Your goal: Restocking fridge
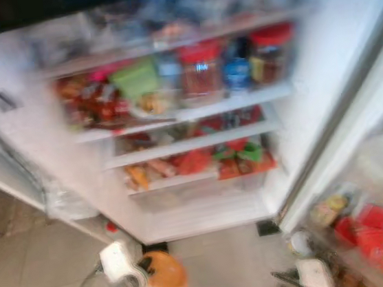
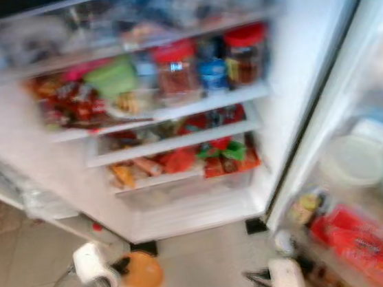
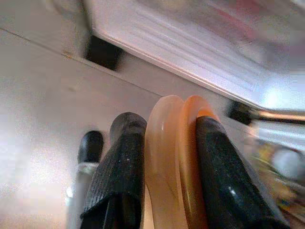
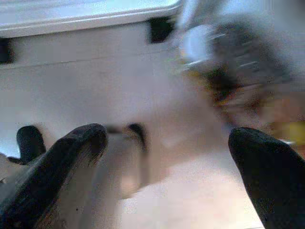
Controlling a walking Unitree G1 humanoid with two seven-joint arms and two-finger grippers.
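Between the left gripper's [image 3: 164,157] closed fingers sits a pale container with an orange lid [image 3: 178,157], held low above the tiled floor [image 1: 219,265] before the open fridge [image 1: 175,118]. Blurred jars [image 1: 200,70] crowd its shelves. Nearby, the right gripper [image 4: 167,138] hangs wide open, holding nothing.

Head cameras: both look forward and down from standing height into the open fridge [image 1: 175,118], shelves across the upper frame, tiled floor [image 1: 26,273] along the bottom, open door [image 2: 362,186] at the right edge. Both blurred. They share nearly the whole scene; the right eye sees more of the door.

Left wrist camera: very close behind the left gripper [image 3: 164,176], looking along its fingers toward the fridge's lower front edge and the floor.

Right wrist camera: close behind the right gripper [image 4: 167,157], facing low over the floor toward the fridge base and the door's contents, blurred.
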